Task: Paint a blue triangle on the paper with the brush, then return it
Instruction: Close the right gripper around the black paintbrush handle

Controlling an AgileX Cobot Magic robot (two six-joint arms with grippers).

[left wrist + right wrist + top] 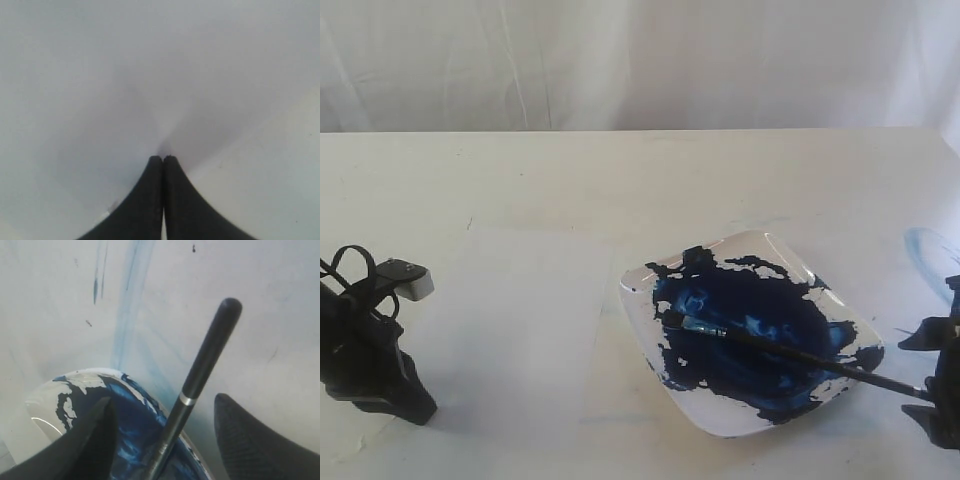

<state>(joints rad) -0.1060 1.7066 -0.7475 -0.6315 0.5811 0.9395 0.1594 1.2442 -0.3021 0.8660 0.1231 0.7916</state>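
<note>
White cloth hangs behind an off-white worktop, and on it the paper lies flat and, as far as the exterior view shows, bare: no blue triangle can be seen on it anywhere. By that, I judge the painting not yet begun, so the lifting, the three strokes and the putting back are all left to do.

The brush lies across a white plate, its bristle end sunk in the dark blue paint pool and its black handle sticking out over the plate's rim toward the right side (a faint blue smear marks the worktop beyond it). The right pincer is spread wide with the handle running up between its two fingers, near neither side and apparently not touched, so nothing is gripped.

The left pincer is pressed together, empty, low at the paper's far left, well apart from the brush.
</note>
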